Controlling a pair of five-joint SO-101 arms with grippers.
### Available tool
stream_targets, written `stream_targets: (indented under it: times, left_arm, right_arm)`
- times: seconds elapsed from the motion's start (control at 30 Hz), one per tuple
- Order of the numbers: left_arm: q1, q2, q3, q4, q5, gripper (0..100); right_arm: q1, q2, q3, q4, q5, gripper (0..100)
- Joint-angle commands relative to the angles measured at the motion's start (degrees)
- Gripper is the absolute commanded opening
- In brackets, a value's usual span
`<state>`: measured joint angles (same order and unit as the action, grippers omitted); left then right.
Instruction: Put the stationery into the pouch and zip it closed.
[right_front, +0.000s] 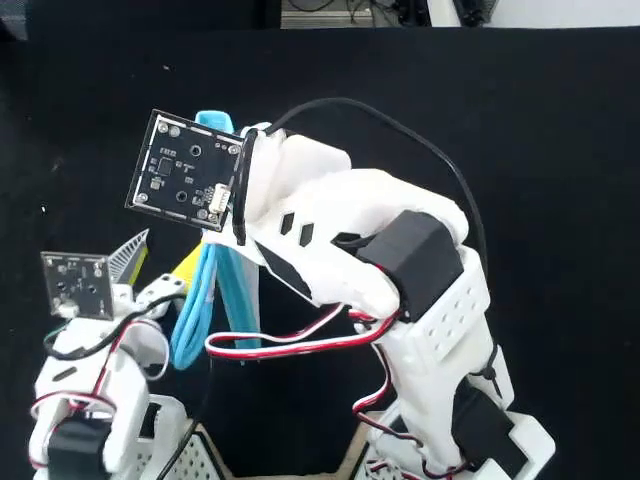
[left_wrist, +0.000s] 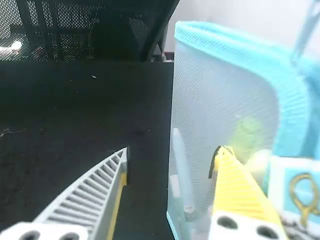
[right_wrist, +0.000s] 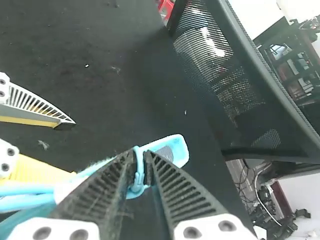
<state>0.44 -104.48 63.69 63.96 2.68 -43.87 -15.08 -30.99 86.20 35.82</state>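
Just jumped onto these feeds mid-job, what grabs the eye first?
The light blue mesh pouch stands up off the black table, with pale green shapes blurred behind its mesh. The right gripper is pinched shut on the blue tab at one end. The left gripper is open astride the pouch's edge, yellow finger on the mesh side, grey finger over the table.

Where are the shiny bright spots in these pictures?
Left wrist view: light shines through the see-through blue mesh pouch. Right wrist view: a white glint sits on the black mesh chair. High view: the black table cover is dark; the white robot arm looks brightest.
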Motion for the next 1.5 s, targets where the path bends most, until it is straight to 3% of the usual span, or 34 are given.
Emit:
stream_targets:
  times: [0.0,0.27,0.47,0.67,0.93,1.33,1.47]
  left_arm:
    - [-0.7,0.0,-6.6,2.9,-1.0,28]
    - [-0.6,-0.1,-8.9,5.6,-1.1,28]
    - [-0.4,-0.1,-15.0,10.7,-5.8,28]
    - [9.8,-0.1,-18.0,14.3,-6.0,28]
    - [11.5,-0.1,-11.6,9.1,-5.5,28]
    - [11.6,0.0,-16.4,13.2,-5.9,28]
    - [16.4,0.0,-11.6,9.4,-5.5,28]
  right_arm:
    - [0.4,-2.2,0.8,-1.7,-0.6,1.0]
    - [3.5,-2.1,2.2,-6.2,-0.6,1.0]
    - [3.3,-2.1,2.2,-6.2,-0.6,1.0]
    - [3.3,-2.1,4.8,-6.5,-0.6,1.0]
    - [3.3,-2.2,4.9,-6.4,-0.6,1.0]
    - [3.3,-2.2,5.2,-6.4,-0.6,1.0]
    - [3.3,-2.2,5.2,-6.4,-0.6,1.0]
